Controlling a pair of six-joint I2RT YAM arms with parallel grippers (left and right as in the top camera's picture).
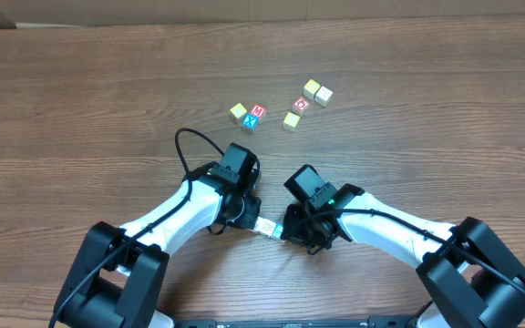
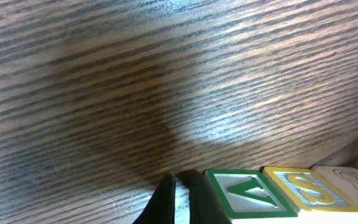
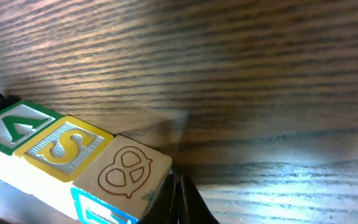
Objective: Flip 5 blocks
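Found both pairs of jaws pinched fully together, gripping nothing: left gripper against the green-lettered block, right gripper just beside the pretzel-faced block. Saw the yellow S block between those two, all three in one touching row close to the arms, with other blocks scattered farther out on the table.

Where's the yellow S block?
In the right wrist view the S block sits low on the left, middle of a row, between the green block and the pretzel block.
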